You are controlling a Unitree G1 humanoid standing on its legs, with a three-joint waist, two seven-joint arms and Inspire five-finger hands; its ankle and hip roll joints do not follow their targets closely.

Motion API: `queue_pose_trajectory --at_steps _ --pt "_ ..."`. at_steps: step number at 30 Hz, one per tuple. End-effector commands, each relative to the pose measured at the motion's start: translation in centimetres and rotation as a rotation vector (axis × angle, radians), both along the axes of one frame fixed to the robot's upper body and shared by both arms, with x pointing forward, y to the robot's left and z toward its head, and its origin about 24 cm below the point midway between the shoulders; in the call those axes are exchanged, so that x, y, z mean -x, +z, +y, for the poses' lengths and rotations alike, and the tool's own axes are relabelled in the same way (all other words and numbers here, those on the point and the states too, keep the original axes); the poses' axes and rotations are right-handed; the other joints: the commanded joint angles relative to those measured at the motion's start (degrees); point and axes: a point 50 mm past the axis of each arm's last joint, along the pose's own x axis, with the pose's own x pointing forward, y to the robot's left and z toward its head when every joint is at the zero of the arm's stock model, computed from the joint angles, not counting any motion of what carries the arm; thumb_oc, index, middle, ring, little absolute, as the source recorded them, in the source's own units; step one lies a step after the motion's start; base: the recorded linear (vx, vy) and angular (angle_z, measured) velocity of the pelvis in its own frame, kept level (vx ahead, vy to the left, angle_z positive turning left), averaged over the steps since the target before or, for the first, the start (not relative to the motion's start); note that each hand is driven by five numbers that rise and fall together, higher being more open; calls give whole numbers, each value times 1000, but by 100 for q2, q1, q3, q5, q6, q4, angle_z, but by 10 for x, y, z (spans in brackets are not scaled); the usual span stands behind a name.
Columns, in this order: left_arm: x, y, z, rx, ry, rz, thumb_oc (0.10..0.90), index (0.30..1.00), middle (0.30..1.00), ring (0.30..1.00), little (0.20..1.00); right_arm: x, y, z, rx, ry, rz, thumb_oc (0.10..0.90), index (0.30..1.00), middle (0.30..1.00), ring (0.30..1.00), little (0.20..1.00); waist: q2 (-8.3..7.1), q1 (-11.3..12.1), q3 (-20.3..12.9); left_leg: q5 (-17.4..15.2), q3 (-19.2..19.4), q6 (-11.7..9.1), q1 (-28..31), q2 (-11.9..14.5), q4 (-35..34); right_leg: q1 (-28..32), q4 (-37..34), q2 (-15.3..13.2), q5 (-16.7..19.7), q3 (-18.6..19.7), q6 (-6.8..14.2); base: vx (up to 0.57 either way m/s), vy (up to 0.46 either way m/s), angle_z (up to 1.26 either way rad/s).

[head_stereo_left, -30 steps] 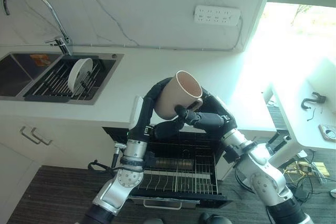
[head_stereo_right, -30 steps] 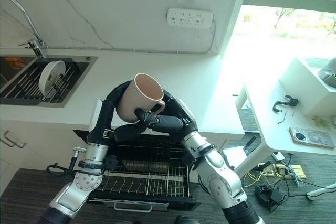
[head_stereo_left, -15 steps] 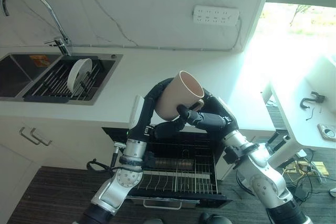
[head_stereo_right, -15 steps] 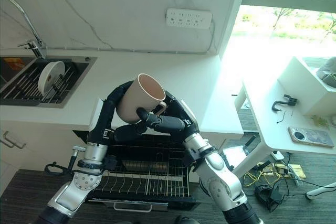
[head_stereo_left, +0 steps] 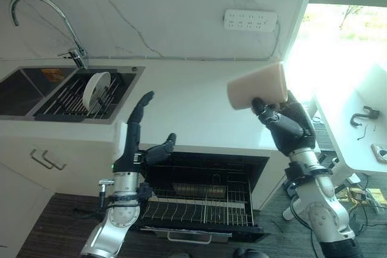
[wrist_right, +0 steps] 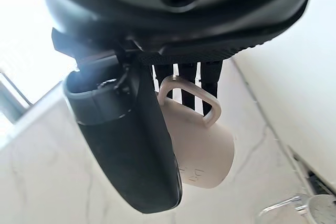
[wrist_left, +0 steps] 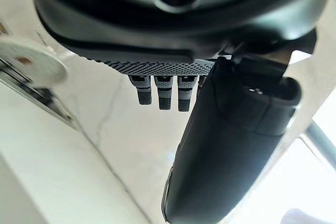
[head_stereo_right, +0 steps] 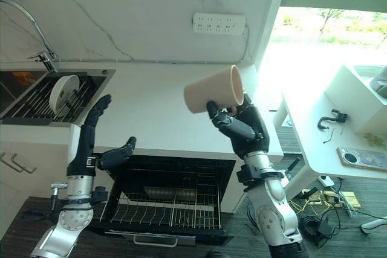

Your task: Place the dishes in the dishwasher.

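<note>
Gripping the mug point(head_stereo_left: 257, 87) alone now, right robot hand point(head_stereo_left: 284, 126), left robot hand point(head_stereo_left: 140, 147) released, fingers straight

Head views look down; wrist views look along hands.

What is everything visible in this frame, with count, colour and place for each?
mug: one, beige, held on its side above the counter, handle in the right hand.
plate: one, white, upright in the sink rack.
sink rack: one, dark, in the sink.
faucet: one, chrome, behind the sink.
counter: one, white, along the wall.
dishwasher rack: one, dark wire, pulled out below the counter.
socket strip: one, white, on the wall.
side table: one, white, right of the counter, with small items.
left hand: open, raised over the counter edge.
right hand: shut on the mug.
</note>
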Motion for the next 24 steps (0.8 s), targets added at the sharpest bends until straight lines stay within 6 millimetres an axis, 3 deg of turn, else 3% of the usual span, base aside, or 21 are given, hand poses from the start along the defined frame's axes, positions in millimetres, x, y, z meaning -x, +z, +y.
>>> queue_pose_trajectory --at_steps 1,7,10,12,13,14,19,22,24 --pt "-6 49 4 -68 -50 -255 800 900 900 900 900 2 43 -3 -109 -19 -262 400 300 300 300 300 -53 38 -191 -862 255 -105 90 188 300 615 -236 7 -766 -207 328 12 -68 5" --pt "0 49 13 -64 -32 -238 800 900 900 900 900 4 41 -7 -116 -33 -254 400 300 300 300 300 -18 37 -197 -783 258 -186 56 270 300 563 -236 42 -791 -209 280 7 -83 12" --pt "5 51 11 -33 -108 -202 800 900 900 900 900 6 40 -9 -91 -33 -250 400 300 300 300 300 1 51 -157 -634 267 -260 50 259 300 524 -236 69 -777 -120 250 -43 -8 7" --pt "7 59 8 3 -162 -226 800 900 900 900 900 8 43 -14 -65 -35 -265 400 300 300 300 300 -45 47 -75 -402 456 -330 113 238 300 515 -236 -9 -748 -109 238 -129 74 4" --pt "7 64 7 38 -187 -245 800 900 900 900 900 8 46 -16 -51 -37 -285 400 300 300 300 300 -145 68 16 -122 537 -342 166 162 300 526 -236 -108 -717 -90 211 -162 124 6" --pt "7 66 6 53 -199 -254 800 900 900 900 900 8 48 -17 -45 -40 -296 400 300 300 300 300 -184 78 64 -103 552 -315 175 110 300 528 -236 -155 -685 -86 217 -191 180 7" --pt "6 75 5 104 -259 -289 800 900 900 900 900 8 49 -11 -80 -12 -328 400 300 300 300 300 -8 -116 114 -738 626 -28 118 120 300 301 -236 -212 -364 -44 538 -138 253 5" --pt "0 82 4 131 -290 -295 800 900 900 900 900 11 43 -11 -119 -24 -311 400 300 300 300 300 -57 -219 172 -982 548 60 193 5 300 82 -236 -398 -68 -151 800 -101 196 -2" --pt "0 83 2 122 -290 -295 800 900 900 900 900 11 41 -12 -136 -21 -308 400 300 300 300 300 -68 -225 181 -1016 514 123 162 -13 300 116 -236 -350 -68 -223 783 -109 154 -2"
